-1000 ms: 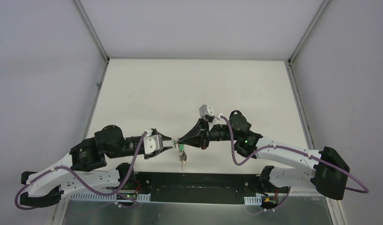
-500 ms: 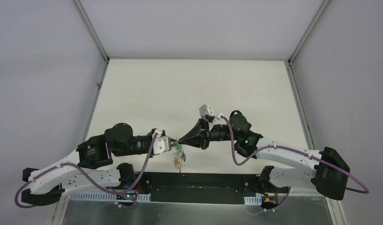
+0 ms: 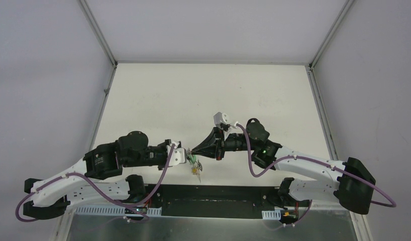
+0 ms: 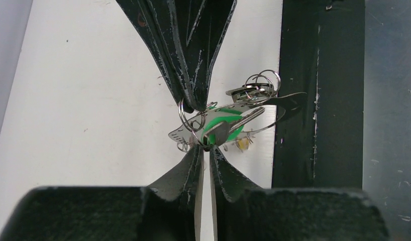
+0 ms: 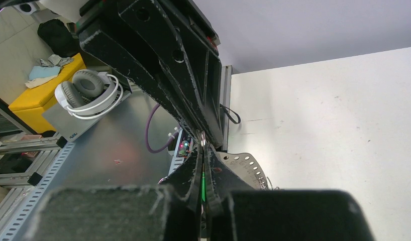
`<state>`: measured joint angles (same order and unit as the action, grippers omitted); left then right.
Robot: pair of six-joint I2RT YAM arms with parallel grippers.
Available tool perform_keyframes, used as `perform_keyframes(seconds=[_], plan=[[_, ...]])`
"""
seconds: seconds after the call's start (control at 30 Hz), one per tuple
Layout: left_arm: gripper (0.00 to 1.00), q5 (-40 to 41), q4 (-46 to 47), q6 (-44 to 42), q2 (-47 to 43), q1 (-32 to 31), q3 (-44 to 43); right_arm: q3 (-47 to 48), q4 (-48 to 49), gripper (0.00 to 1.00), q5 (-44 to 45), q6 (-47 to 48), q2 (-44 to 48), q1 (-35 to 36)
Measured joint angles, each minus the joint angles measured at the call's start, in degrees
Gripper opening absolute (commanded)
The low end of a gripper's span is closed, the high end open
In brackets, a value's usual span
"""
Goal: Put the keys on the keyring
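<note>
Where the two arms meet: tip to tip in mid-air over the near edge of the table [image 3: 203,95], with a bunch of keys dangling right under the meeting spot.
Left gripper [image 4: 205,149]: jaws pinched down on a grey-headed key [image 4: 224,124], with just a sliver of gap between them and the key sitting in it.
Right gripper [image 4: 195,106]: clenched tight, tips pointing straight at the left ones. The thin wire of the keyring [image 4: 182,116] comes out right at its tips, so it looks like it's clamping the ring.
Green-capped key: lying roughly flat between the two sets of tips, touching the ring wire.
Keyring: off the table, hanging between the grippers, with a clump of small split rings [image 4: 261,83] and a yellow-capped key [image 4: 242,144] just beside the green cap.
Black-capped key: honestly can't pick it out in that tangle.
</note>
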<state>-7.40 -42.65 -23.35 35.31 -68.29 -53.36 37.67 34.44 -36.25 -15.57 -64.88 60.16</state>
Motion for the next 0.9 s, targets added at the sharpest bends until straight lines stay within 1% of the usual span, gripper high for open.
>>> perform_keyframes(seconds=[0.03,0.07,0.27,0.37,0.5,0.6,0.7,0.77,0.9], plan=[[0.20,0.0,-0.2,0.1,0.1,0.0,-0.2,0.0,0.0,0.00,0.0,0.0,0.0,0.0],[0.21,0.0,-0.4,0.2,0.2,0.0,-0.3,0.0,0.0,0.00,0.0,0.0,0.0,0.0],[0.26,0.0,-1.2,1.4,0.3,0.0,-1.4,0.0,0.0,0.00,0.0,0.0,0.0,0.0],[0.26,-0.2,-1.1,1.7,0.3,0.0,-1.9,0.0,0.0,0.00,0.0,0.0,0.0,0.0],[0.18,-0.2,-0.9,2.1,0.3,0.0,-2.0,0.0,0.0,0.00,0.0,-0.1,0.0,0.0],[0.16,-0.3,-0.8,2.5,0.3,0.0,-2.0,0.0,0.0,0.00,0.0,-0.2,0.0,0.0],[0.19,-0.3,-0.7,3.0,0.4,0.0,-2.0,0.0,0.0,0.00,0.0,-0.4,0.0,0.0],[0.25,-0.3,-0.7,3.2,0.5,0.0,-2.0,0.0,0.0,0.00,0.0,-0.5,0.0,0.0],[0.24,-0.2,-0.6,4.0,0.7,0.0,-2.0,0.0,0.0,0.00,0.0,-0.5,0.0,0.0]])
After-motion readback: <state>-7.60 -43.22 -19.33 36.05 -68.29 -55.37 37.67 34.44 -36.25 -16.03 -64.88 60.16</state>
